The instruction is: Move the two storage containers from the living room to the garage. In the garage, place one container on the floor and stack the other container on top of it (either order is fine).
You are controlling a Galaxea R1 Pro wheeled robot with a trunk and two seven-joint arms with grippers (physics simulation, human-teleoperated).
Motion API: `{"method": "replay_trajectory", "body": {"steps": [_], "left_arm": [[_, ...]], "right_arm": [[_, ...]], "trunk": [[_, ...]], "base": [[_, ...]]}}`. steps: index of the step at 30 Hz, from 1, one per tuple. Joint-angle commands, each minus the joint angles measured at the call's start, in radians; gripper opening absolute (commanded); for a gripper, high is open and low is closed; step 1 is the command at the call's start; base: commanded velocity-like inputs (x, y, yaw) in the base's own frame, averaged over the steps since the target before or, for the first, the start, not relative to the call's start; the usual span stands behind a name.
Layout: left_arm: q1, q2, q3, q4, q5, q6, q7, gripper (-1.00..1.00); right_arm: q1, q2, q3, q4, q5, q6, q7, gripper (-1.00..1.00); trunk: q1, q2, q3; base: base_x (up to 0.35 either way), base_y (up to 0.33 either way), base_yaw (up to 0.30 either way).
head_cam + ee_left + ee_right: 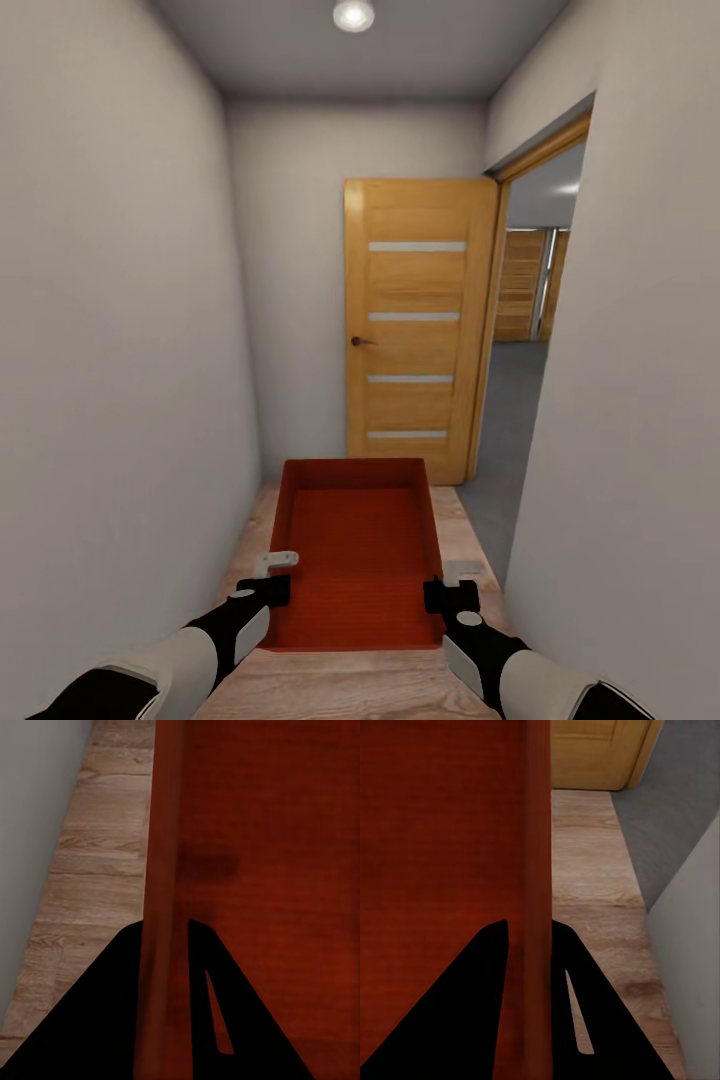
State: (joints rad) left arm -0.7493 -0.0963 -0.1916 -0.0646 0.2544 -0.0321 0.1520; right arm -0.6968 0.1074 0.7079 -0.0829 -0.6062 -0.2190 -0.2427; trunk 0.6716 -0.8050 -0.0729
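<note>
The left gripper (268, 577) is clamped on the left wall of the orange-red storage container (358, 545), one finger inside and one outside, as the left wrist view confirms; the right gripper (452, 583) pinches the right wall the same way; the open-top container hangs level between the two arms above a light wood plank floor (340, 685) in a narrow white-walled corridor; ahead stands a light-wood door (418, 325) with four frosted strips, swung open; right of it, grey concrete floor (505, 440) runs through the doorway.
</note>
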Motion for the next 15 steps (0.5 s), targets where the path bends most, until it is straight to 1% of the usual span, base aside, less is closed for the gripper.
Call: {"method": "replay_trajectory", "body": {"steps": [1,15], "left_arm": [[-0.002,0.012,0.067,-0.003,-0.003,-0.009,0.081,-1.00],[-0.002,0.013,0.067,-0.003,-0.003,-0.009,0.081,-1.00]], "right_arm": [[0.000,0.000,0.015,0.000,-0.012,0.003,0.014,-1.00],[0.000,0.000,0.015,0.000,-0.012,0.004,0.014,-1.00]], "trunk": [[0.001,-0.001,-0.002],[0.001,-0.001,-0.002]], "base": [[0.325,0.000,0.000],[0.325,0.000,0.000]]}}
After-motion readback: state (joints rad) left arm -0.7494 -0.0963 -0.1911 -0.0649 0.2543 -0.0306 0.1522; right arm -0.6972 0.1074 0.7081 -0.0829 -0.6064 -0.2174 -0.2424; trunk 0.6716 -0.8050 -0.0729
